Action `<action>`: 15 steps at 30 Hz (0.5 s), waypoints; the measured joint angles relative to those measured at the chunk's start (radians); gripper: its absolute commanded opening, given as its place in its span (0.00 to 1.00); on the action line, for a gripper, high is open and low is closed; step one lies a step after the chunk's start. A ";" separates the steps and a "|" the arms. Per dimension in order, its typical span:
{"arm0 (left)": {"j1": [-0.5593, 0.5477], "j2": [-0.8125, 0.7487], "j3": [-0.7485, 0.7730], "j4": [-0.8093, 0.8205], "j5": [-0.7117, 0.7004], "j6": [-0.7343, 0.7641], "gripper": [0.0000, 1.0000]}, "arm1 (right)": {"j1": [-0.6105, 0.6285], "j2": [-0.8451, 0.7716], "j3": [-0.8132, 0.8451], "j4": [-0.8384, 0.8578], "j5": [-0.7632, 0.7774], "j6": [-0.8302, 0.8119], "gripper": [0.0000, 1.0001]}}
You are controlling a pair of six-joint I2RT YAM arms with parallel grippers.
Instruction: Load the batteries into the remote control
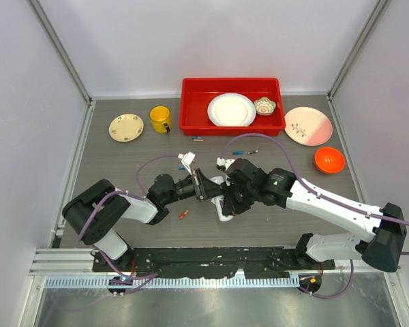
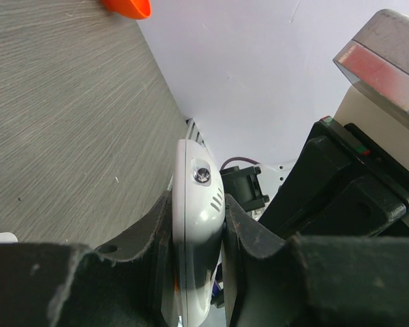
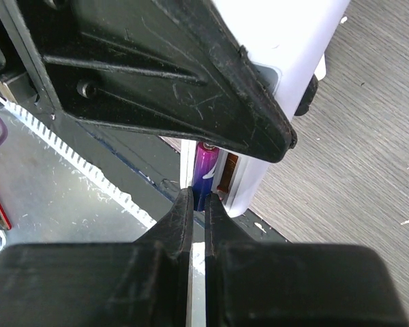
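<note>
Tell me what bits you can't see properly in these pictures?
Top view: the remote control is mostly under the right arm.
Left wrist view: its lower part sits between the jaws; buttons unseen.
Right wrist view: the purple battery is half covered by the jaws; seating unclear.
Top view: the loose red battery is too small for detail.

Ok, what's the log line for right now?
left jaws: shut on remote control | right jaws: shut, tips at purple battery in remote's slot
</note>
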 measured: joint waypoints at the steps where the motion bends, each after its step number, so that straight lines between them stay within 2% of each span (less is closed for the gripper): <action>1: -0.001 0.000 0.000 -0.002 -0.003 0.000 0.00 | 0.000 0.002 0.000 0.000 0.001 0.002 0.01; 15: -0.031 -0.006 0.001 -0.011 -0.043 0.018 0.00 | 0.001 0.010 0.003 0.001 0.019 0.036 0.01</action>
